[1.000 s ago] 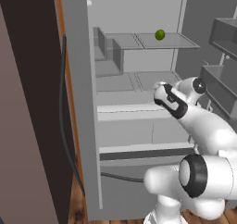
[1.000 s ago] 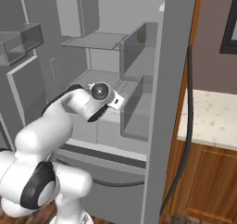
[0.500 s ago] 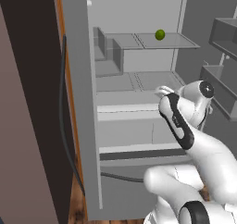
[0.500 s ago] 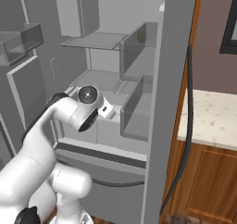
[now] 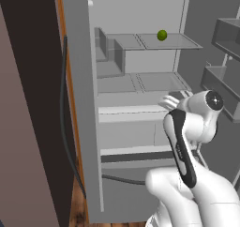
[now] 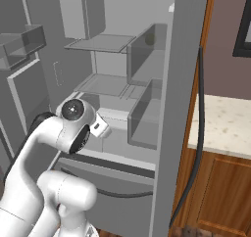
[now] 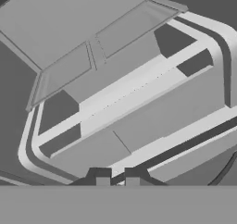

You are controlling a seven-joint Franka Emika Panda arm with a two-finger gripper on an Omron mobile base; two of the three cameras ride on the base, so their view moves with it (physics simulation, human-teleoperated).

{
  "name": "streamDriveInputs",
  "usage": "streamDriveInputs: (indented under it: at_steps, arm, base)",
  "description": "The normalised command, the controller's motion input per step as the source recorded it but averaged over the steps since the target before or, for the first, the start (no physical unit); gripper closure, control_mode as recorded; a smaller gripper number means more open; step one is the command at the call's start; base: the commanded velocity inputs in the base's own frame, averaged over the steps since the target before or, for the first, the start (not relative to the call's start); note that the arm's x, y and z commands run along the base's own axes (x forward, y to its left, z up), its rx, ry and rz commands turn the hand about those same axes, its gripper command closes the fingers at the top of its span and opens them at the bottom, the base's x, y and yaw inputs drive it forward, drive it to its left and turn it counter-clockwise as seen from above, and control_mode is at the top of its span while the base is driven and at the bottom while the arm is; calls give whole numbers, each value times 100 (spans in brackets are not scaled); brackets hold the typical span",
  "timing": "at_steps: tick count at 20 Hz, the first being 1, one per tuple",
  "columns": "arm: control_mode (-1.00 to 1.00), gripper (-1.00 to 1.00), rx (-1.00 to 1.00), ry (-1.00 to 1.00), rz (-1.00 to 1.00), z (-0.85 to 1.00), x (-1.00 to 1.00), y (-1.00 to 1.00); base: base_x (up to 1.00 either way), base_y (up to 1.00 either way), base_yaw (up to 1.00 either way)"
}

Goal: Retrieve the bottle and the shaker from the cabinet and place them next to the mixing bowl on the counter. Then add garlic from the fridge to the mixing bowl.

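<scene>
The tall grey fridge (image 5: 80, 109) stands open before me, its pale interior showing glass shelves (image 5: 140, 83) and drawers (image 7: 139, 112). My gripper (image 7: 117, 179) hovers in front of the lower shelf and drawers, at about mid height of the fridge (image 6: 188, 84). Its two dark fingertips (image 7: 102, 178) sit apart, open, and I can make out nothing between them. In the left base view the gripper (image 5: 167, 101) points into the fridge from the right. The garlic is hidden. Bottle, shaker, cabinet and mixing bowl are out of view. A strip of beige counter (image 6: 226, 126) lies right of the fridge.
A small green round fruit (image 5: 162, 34) rests on the top glass shelf. Door bins (image 5: 224, 83) hang on the open door at the right. A dark door handle (image 6: 198, 133) runs down the fridge's edge. Brown cupboards (image 6: 220, 192) stand under the counter.
The hand has drawn back out of the fridge and dropped lower while the arm folded up. The fingers are open.
</scene>
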Motion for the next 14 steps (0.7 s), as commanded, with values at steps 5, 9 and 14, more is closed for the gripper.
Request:
streamDriveInputs:
  at_steps: [5, 9, 14]
  arm:
    - [-100, 100, 0, 0, -7, 0, -62, 7]
    - [-100, 100, 0, 1, -2, 0, -45, 8]
    - [-100, 100, 0, 0, 0, 0, -6, 9]
  base:
    - [0, 0, 0]
    - [0, 0, 0]
    - [0, 0, 0]
